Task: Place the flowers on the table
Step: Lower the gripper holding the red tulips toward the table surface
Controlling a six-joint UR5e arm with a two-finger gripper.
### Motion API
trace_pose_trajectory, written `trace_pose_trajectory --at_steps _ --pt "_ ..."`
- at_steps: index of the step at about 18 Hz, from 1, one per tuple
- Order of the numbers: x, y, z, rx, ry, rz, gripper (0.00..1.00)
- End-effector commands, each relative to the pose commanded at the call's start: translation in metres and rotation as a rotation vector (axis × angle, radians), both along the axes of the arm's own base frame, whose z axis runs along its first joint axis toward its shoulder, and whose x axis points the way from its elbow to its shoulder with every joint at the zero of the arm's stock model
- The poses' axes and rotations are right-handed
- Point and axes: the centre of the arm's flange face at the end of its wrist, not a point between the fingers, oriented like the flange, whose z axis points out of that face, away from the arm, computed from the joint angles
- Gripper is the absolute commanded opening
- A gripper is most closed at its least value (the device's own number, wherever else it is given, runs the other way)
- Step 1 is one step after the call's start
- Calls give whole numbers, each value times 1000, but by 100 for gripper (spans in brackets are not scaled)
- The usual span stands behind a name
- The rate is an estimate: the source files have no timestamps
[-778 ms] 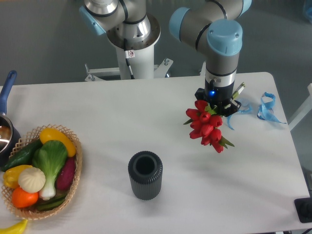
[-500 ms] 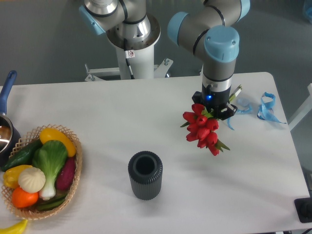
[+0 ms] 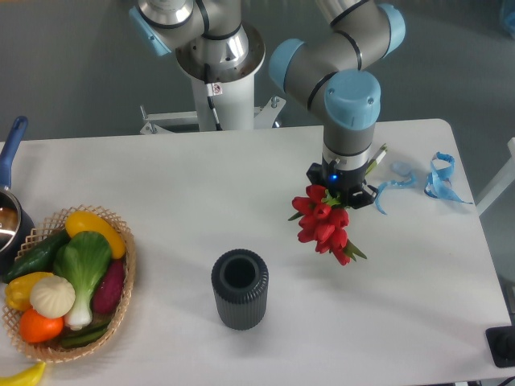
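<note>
The flowers (image 3: 323, 225), a bunch of red tulips with green leaves, hang tilted over the white table (image 3: 241, 177), blooms pointing toward the front left. My gripper (image 3: 340, 183) is shut on their stems, and a thin stem end sticks out behind it to the upper right. The gripper's fingers are mostly hidden under the wrist and the blooms. The bunch is right of centre, above and to the right of the black vase (image 3: 239, 289).
Blue ribbon curls (image 3: 426, 181) lie near the right edge. A wicker basket of vegetables (image 3: 68, 281) sits at the front left, with a pot with a blue handle (image 3: 10, 201) behind it. The robot base (image 3: 217, 72) stands behind the table.
The arm has carried the flowers leftward and slightly forward, away from the blue ribbon curls. The vase and basket have not moved.
</note>
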Motion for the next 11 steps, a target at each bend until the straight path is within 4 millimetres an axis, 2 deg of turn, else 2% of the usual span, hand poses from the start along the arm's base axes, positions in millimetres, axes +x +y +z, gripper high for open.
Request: trace_pose_trajectory --at_steps 3,4,6,7,8,11 --pt "0 0 -3 -2 -4 0 4" --pt "0 0 -6 -3 -9 -3 12" --pt "0 1 -10 -5 -18 -6 37" --pt "1 0 -12 -7 -21 -5 56" --pt "3 -2 -14 -8 -24 1 100" --pt "5 -3 -14 -3 -18 0 100"
